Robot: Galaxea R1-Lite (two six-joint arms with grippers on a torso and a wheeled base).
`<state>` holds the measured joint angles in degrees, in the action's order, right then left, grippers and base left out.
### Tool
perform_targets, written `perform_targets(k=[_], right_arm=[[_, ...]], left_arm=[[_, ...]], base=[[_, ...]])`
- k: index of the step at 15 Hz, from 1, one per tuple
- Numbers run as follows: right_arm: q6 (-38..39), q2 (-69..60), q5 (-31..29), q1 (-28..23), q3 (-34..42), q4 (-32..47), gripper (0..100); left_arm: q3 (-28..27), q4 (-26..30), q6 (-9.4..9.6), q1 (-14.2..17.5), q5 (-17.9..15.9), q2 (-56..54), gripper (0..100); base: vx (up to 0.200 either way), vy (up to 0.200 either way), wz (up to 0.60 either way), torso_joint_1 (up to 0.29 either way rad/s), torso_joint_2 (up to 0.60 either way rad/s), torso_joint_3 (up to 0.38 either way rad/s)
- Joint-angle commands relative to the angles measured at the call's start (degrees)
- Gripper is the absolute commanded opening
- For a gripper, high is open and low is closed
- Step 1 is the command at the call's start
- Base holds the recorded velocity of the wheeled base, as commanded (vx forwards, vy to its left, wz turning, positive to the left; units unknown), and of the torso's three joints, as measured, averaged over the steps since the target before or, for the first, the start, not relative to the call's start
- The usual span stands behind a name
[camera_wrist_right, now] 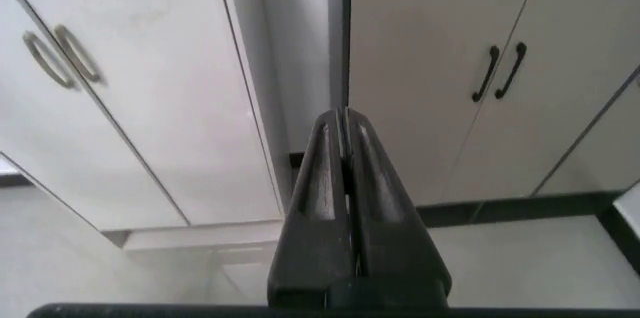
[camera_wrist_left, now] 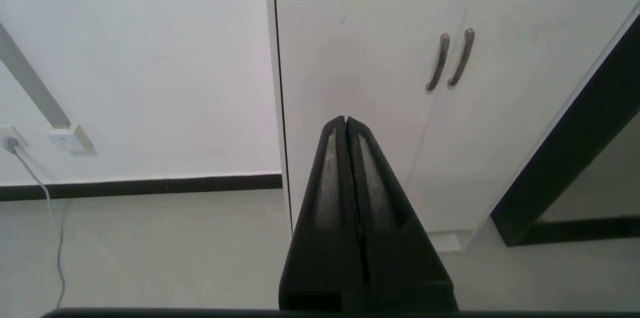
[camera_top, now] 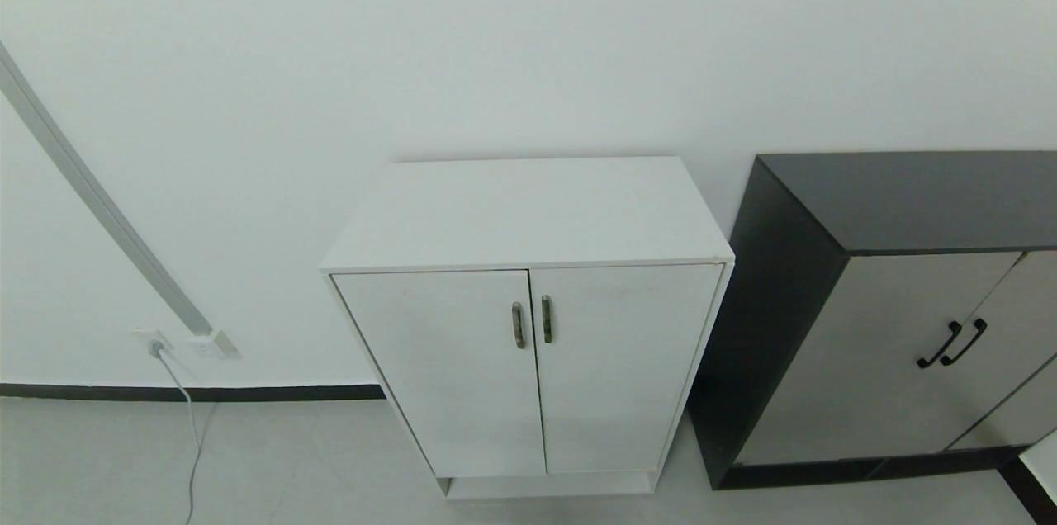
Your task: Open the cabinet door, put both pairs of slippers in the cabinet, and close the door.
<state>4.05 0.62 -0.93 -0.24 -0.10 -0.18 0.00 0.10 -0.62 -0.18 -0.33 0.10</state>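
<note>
A white two-door cabinet [camera_top: 528,360] stands against the wall with both doors closed. Two grey metal handles [camera_top: 531,322] sit side by side at the seam between the doors. The cabinet [camera_wrist_left: 440,108] appears ahead of my left gripper [camera_wrist_left: 345,123], which is shut with nothing in it and held well short of the doors. My right gripper [camera_wrist_right: 346,116] is also shut and empty, in front of the gap between the white cabinet [camera_wrist_right: 140,108] and a dark one.
A dark cabinet [camera_top: 892,302] with grey doors and black handles [camera_top: 951,343] stands right of the white one. A wall socket [camera_top: 153,341] with a cable [camera_top: 191,442] trailing to the floor lies to the left. Grey floor runs in front.
</note>
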Motion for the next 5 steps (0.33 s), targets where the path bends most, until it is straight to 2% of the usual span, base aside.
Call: perform_targets(k=[1,5], right_arm=[[0.44,-0.53,-2.33,-0.02,0.01,-0.08,0],[1.05,-0.53,-3.73,-0.02,0.1,-0.43,0]], left_arm=[[0.0,-0.01,-0.08,0.01,-0.02,-0.01,0],[0.0,-0.01,0.18,0.01,-0.02,-0.01,0]], base=[[0.0,0.0,0.0,0.0,0.0,0.0],[0.0,0.0,0.0,0.0,0.0,0.0]])
